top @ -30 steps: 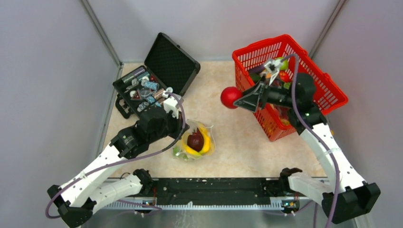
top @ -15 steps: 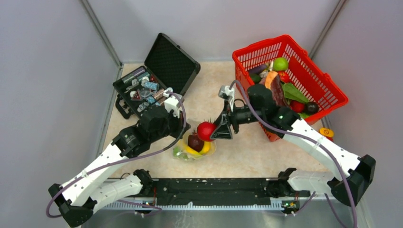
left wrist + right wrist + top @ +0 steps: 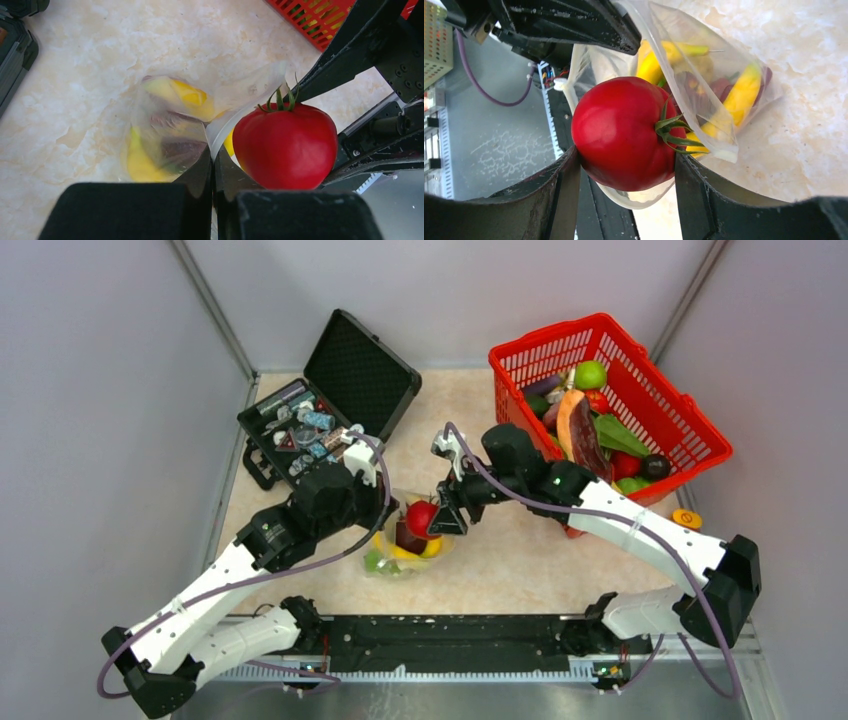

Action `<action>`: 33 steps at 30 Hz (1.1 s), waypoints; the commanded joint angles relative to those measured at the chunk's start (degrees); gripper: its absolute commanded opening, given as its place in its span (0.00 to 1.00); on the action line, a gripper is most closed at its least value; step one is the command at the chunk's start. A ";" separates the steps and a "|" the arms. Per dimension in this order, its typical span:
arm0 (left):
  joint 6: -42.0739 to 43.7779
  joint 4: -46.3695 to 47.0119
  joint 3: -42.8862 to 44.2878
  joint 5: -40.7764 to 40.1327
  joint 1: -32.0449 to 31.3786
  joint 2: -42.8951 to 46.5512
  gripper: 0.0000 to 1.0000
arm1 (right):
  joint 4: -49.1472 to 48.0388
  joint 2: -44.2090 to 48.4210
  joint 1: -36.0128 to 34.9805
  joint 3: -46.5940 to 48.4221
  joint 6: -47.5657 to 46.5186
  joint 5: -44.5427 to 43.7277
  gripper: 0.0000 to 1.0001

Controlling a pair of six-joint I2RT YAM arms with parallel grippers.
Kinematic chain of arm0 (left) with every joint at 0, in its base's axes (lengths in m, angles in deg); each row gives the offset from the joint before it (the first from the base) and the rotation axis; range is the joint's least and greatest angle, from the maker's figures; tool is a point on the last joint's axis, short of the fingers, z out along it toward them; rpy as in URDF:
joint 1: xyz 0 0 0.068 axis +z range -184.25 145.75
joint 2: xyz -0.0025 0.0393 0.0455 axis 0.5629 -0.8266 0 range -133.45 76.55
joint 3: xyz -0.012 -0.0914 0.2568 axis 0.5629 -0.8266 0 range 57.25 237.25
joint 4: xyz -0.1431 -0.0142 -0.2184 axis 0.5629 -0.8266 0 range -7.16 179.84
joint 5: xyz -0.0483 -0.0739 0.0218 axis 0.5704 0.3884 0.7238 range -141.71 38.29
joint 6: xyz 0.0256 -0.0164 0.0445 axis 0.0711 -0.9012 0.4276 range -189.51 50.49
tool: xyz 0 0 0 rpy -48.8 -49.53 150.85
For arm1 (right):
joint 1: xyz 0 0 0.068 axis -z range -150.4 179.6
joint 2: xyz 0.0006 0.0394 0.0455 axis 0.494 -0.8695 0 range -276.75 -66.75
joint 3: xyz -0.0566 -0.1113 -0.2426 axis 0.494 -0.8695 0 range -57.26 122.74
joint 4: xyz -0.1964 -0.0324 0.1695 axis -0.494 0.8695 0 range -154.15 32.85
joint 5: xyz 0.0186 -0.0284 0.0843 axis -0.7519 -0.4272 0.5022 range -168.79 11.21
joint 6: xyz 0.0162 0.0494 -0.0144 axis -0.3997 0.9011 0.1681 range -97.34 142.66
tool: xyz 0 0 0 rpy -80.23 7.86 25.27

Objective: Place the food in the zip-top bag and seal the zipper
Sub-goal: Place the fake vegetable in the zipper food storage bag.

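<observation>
**Tomato at the bag mouth, ready for insertion**

We grip the red tomato point(image 3: 624, 132) in the right pincer point(image 3: 626, 167), with the jaws part open and clamped on its sides. It sits at the open mouth of the zip-top bag point(image 3: 165, 125), which lies on the bench point(image 3: 500, 560) with yellow and purple food inside. The left pincer point(image 3: 212, 167), fully closed, pinches the bag at the zipper point(image 3: 216, 134) rim beside the tomato. The bag's interior lies directly beyond the tomato from the right pincer, so we judge a straight advance suffices.
</observation>
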 commanded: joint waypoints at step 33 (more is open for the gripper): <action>-2.11 4.61 0.84 -4.69 0.04 0.78 0.00 | -4.91 15.49 -0.49 -9.70 14.68 -18.79 0.69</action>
